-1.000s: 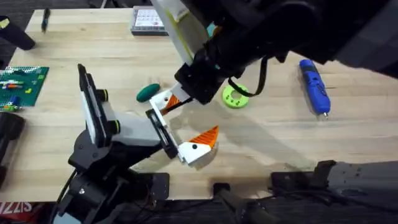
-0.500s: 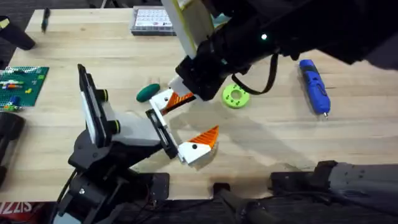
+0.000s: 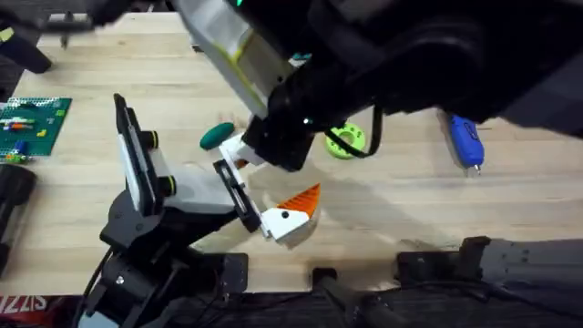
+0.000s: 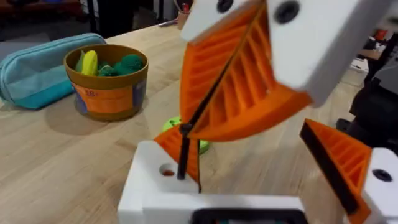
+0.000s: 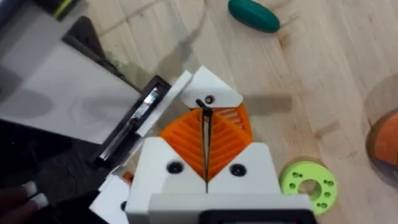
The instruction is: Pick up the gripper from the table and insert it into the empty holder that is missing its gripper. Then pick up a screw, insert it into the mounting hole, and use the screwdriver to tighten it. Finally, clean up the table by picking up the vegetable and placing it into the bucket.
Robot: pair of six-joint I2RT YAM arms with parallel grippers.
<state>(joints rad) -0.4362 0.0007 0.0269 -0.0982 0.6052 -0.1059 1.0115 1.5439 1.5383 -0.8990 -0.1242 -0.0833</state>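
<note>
The holder, a white body with a black slide rail, is my left gripper. One orange-tipped finger sits at the rail's near end, so it stands open. My right gripper is shut on the screw; the loose gripper sits at the rail's far end, mounting hole showing. The vegetable lies just beyond. The screwdriver lies far right. The bucket holds several items. The screw shows black at my right gripper's fingertips.
A lime-green ring lies right of the rail. A green brick board sits at the left edge. A blue pouch lies beside the bucket. My right arm hangs large and dark over the table's far middle.
My right arm has swung left and nearer the camera, carrying the screw slightly left toward the rail's far end. The loose gripper's orange wedge is now mostly covered. The holder has not moved.
</note>
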